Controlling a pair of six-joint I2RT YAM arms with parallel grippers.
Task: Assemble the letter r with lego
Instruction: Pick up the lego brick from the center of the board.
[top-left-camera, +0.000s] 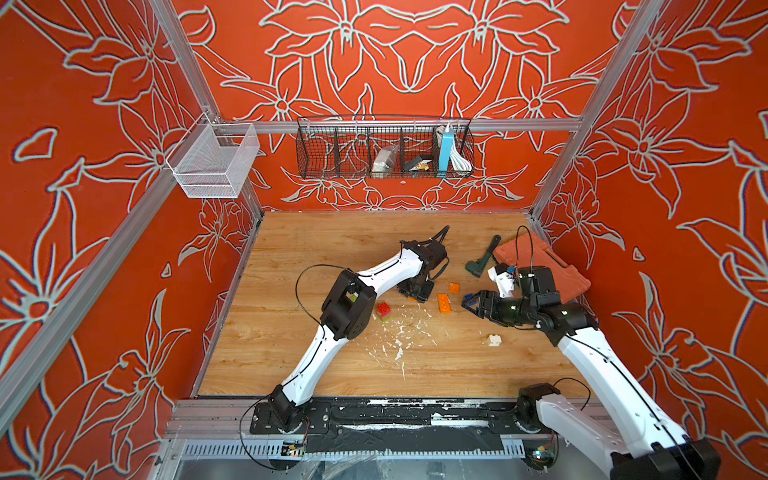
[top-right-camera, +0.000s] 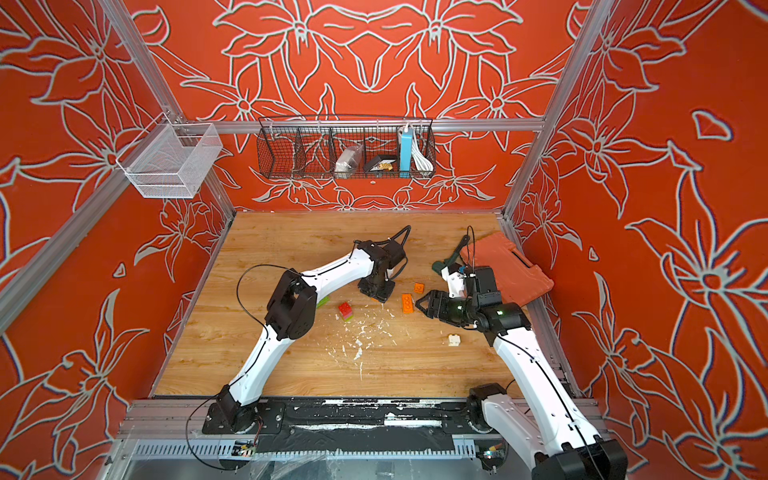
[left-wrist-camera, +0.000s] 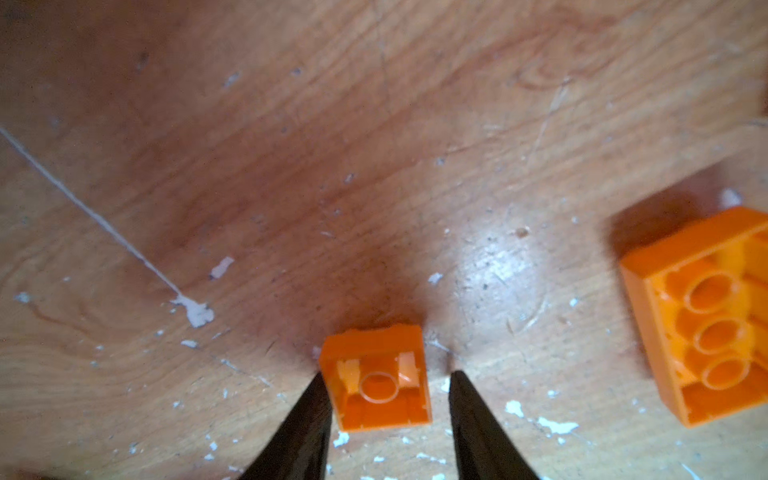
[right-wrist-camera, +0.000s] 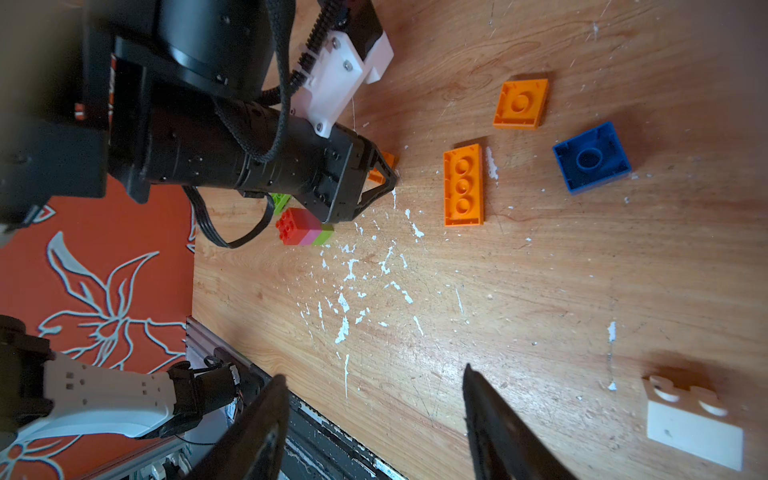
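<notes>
**Containers.** A black wire basket (top-left-camera: 384, 147) with divided compartments is hung on the rear rail. Three neighbouring compartments are occupied: one by a clear plastic bag (top-left-camera: 383, 160), the next by a dark flat box (top-left-camera: 417, 163), and the end one by an upright light-blue slab (top-left-camera: 445, 147) with a coiled white cable (top-left-camera: 459, 160). A white mesh basket (top-left-camera: 214, 160) is hooked on the side rail. An orange-red ribbed plastic case (top-left-camera: 540, 266) lies shut on the wooden table (top-left-camera: 332, 249), with a dark green tool (top-left-camera: 482, 259) just beside it.

**Bricks.** All bricks are found on the table, outside every container. A long orange brick (right-wrist-camera: 463, 185), an orange square brick (right-wrist-camera: 521, 104) and a blue square brick (right-wrist-camera: 592, 158) lie studs-down. A white brick (right-wrist-camera: 694, 419) lies apart. A red, pink and lime green stack (right-wrist-camera: 303, 226) is placed next to a single lime green brick (right-wrist-camera: 280, 199).

**Grippers.** The left gripper (left-wrist-camera: 387, 374) is lowered around a small orange brick (left-wrist-camera: 374, 345), itself inverted. One finger (left-wrist-camera: 299, 436) meets its side; a narrow gap remains at the other finger (left-wrist-camera: 478, 436), so nothing is clamped. The right gripper (right-wrist-camera: 374, 370) is held above the table with jaws parted and nothing gripped.
</notes>
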